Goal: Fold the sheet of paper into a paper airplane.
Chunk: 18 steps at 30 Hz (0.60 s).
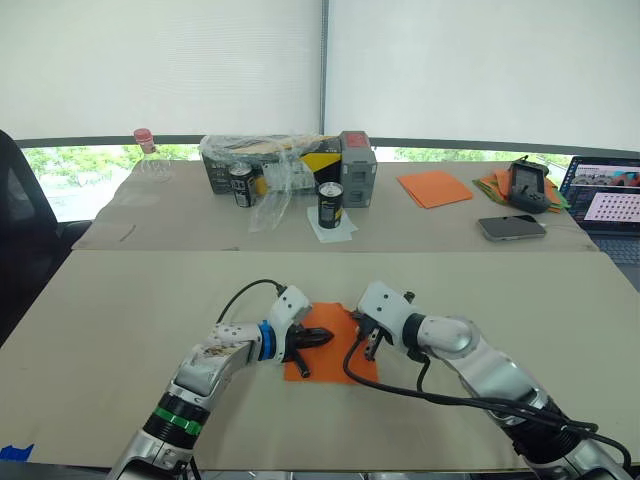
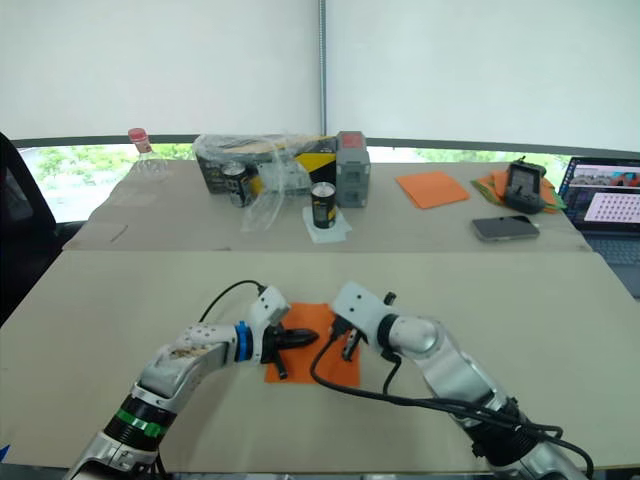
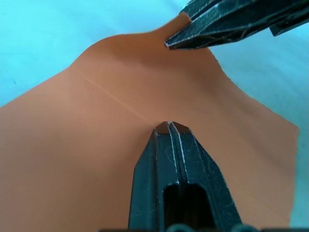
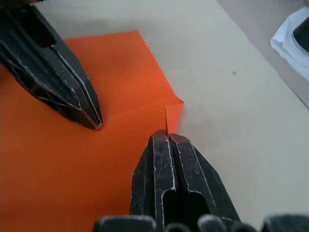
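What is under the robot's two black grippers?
The sheet of paper, bright orange, lies on the table beneath the left gripper, with its edge turned up at the tips of the right gripper. Whatever part of the sheet sits directly under their tips is covered.

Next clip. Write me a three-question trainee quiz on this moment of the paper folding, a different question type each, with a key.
1. True or false: the sheet of paper lies on the near table between the two grippers.
2. Multiple choice: the right gripper is A) open wide above a can, B) shut, with its tips at a small turned-up flap on the sheet's edge, C) holding a phone.
3. Fill in: the left gripper is shut, its tips pressing on the ____ sheet beside a crease line.

Key: 1 true; 2 B; 3 orange.
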### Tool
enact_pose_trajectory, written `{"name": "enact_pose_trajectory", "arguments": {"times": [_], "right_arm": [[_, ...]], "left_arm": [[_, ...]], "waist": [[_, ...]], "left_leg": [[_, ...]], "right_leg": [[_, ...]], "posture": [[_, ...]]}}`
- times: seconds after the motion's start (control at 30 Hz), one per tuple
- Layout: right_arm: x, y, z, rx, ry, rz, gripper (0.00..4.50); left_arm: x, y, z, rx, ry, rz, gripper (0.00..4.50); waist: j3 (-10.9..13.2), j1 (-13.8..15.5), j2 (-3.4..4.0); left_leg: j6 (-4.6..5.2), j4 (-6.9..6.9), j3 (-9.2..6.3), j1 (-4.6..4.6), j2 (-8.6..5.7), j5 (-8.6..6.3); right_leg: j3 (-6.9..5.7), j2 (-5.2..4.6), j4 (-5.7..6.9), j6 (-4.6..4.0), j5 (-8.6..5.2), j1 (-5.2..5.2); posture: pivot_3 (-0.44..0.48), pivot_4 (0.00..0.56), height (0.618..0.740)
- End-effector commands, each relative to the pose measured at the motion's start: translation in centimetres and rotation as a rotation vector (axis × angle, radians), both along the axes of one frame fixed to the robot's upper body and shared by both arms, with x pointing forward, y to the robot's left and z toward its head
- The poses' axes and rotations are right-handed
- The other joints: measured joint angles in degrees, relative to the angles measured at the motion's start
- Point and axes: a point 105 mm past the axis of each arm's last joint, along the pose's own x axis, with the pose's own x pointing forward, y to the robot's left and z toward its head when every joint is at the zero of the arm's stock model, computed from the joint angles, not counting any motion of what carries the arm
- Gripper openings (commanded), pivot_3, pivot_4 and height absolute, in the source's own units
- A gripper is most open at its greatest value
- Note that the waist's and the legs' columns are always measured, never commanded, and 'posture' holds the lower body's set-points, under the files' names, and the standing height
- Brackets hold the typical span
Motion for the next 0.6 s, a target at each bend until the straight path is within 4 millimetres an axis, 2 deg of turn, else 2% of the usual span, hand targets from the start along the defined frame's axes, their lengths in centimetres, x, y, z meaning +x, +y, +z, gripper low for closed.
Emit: {"name": "enact_pose_trajectory", "arguments": {"times": [0.03, 0.3, 0.43, 0.6], "right_arm": [[-0.9, 1.1, -0.1, -0.04, -0.042, 0.081, 0.02], [-1.1, 0.8, -2.2, -0.154, -0.05, 0.123, 0.02], [-0.9, 0.7, -2.5, -0.194, -0.077, 0.14, 0.02], [-0.6, 0.5, -2.8, -0.246, -0.112, 0.15, 0.02]], "left_arm": [[-0.2, -0.5, 0.1, -0.022, 0.036, -0.012, 0.0], [-0.1, -0.4, 0.2, -0.02, 0.022, 0.005, 0.0], [-0.2, -0.1, 0.2, -0.016, 0.026, 0.007, 0.0], [-0.3, 1.1, 0.2, 0.006, 0.026, 0.024, 0.0]], "waist": [[0.0, 0.0, 0.0], [0.0, 0.1, 0.0], [0.0, 0.0, 0.0], [0.0, 0.0, 0.0]], "left_leg": [[0.0, 0.0, 0.0, 0.0, 0.0, 0.0], [0.0, 0.0, 0.0, 0.0, 0.0, 0.0], [-0.01, 0.0, 0.0, 0.01, 0.0, 0.0], [-0.01, -0.02, 0.0, 0.04, 0.02, 0.0]], "right_leg": [[0.0, 0.0, 0.0, 0.0, 0.0, 0.0], [0.0, 0.01, 0.0, 0.0, 0.0, 0.01], [0.0, 0.01, -0.01, 0.0, 0.0, 0.02], [0.0, 0.02, 0.0, 0.0, 0.0, 0.01]], "posture": [[0.0, 0.15, 0.739], [0.0, 0.15, 0.739], [0.0, 0.15, 0.739], [0.0, 0.15, 0.739]]}}
